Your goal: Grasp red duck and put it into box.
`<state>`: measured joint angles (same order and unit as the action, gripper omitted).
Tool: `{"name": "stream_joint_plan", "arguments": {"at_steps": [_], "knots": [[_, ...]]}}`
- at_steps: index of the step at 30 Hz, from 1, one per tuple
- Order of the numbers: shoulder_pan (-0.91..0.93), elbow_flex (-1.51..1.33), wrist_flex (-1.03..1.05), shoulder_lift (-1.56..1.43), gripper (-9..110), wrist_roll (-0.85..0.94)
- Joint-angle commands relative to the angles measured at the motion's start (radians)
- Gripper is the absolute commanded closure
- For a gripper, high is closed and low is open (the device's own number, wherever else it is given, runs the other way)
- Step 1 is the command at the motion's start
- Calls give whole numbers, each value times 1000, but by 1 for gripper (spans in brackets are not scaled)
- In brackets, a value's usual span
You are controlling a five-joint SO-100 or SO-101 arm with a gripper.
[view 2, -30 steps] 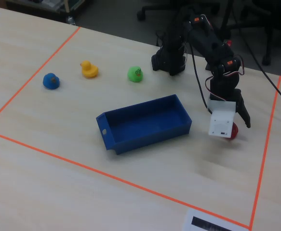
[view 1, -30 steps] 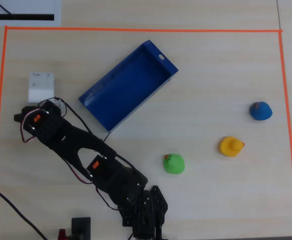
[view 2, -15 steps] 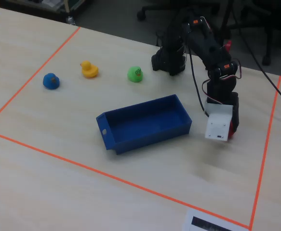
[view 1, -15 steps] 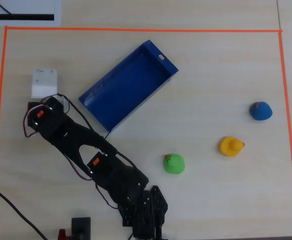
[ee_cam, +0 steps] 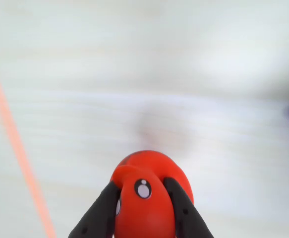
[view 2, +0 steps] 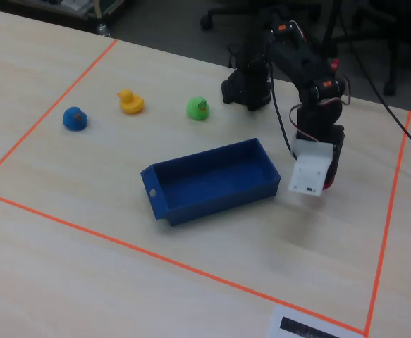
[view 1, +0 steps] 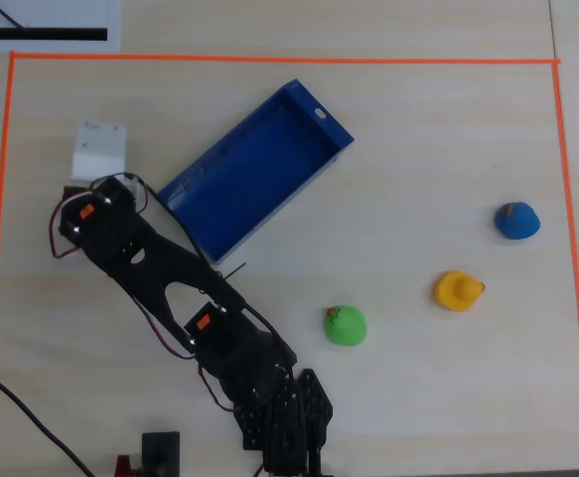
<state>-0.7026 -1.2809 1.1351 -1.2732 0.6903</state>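
In the wrist view my gripper (ee_cam: 140,184) is shut on the red duck (ee_cam: 149,198). Its black fingers (ee_cam: 102,210) press both sides of the duck's head, above blurred pale table. In the overhead view the gripper (view 1: 294,432) is at the left, beside the blue box (view 1: 254,184), and the duck is hidden under it. In the fixed view the gripper (view 2: 247,84) is just right of the box (view 2: 205,184), and the duck does not show. The box lies empty.
A green duck (view 1: 345,325), a yellow duck (view 1: 458,291) and a blue duck (view 1: 516,221) sit right of the arm. They show in the fixed view too, green (view 2: 198,108), yellow (view 2: 129,101), blue (view 2: 74,117). Orange tape (view 1: 269,59) frames the workspace. A white block (view 1: 100,149) is on the gripper.
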Motion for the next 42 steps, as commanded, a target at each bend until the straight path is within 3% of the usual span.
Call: {"name": "stream_joint_plan", "arguments": {"at_steps": [1,8,15,24,29,34,37,40,42], "knots": [[115,156,98,-187,101,81],[457,89,69,-387,101,325],[663,-387,-241,-506,101,416],[626,-799,-367,-641,101,390],[606,-899,-362,-709,83,370],[640,-834,-270,-807,73,350],[676,-732,-181,-881,77,353],[723,-672,-118,-991,97,379],[752,-689,-92,-1089,101,416]]}}
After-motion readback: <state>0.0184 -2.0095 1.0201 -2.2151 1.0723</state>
